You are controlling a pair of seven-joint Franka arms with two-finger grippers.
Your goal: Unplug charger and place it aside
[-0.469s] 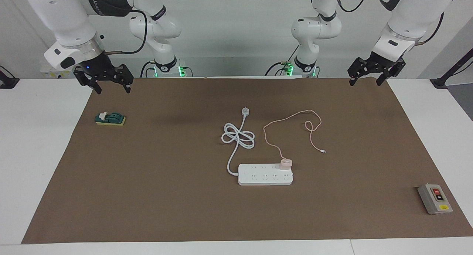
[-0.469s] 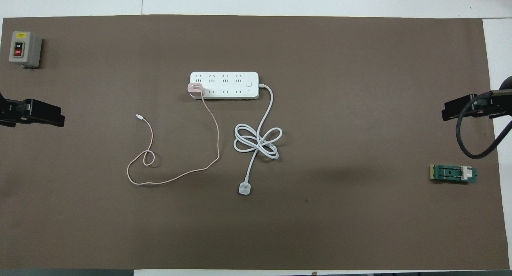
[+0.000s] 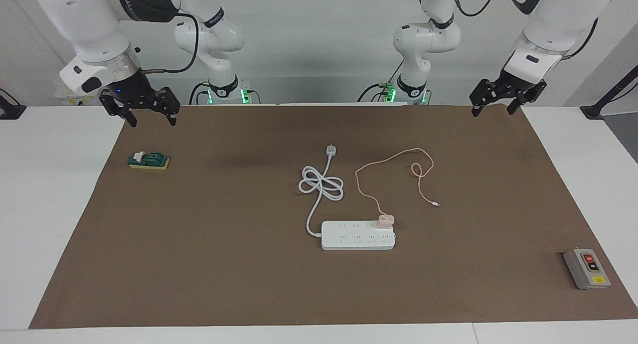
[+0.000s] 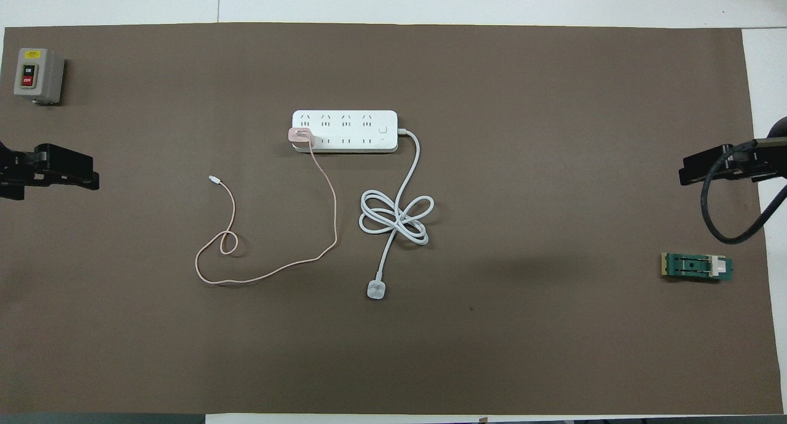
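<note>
The charger [image 3: 385,220] sits plugged into the power strip [image 3: 358,235] at mid-counter, at the strip's end toward the left arm, its pink cable [image 3: 394,159] looping toward the robots. Since half a second ago, the left pincer [image 3: 491,103], fingers spread and empty, has turned slightly at its counter corner, likely starting its approach. The right pincer [image 3: 151,111] waits spread near the green knife switch [image 3: 148,160].

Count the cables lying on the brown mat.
2. The charger's pink cable loops from the charger, toward the left arm's end. The power strip's white cord, knotted mid-length, lies beside it toward the right arm's end. None seems hidden.
</note>
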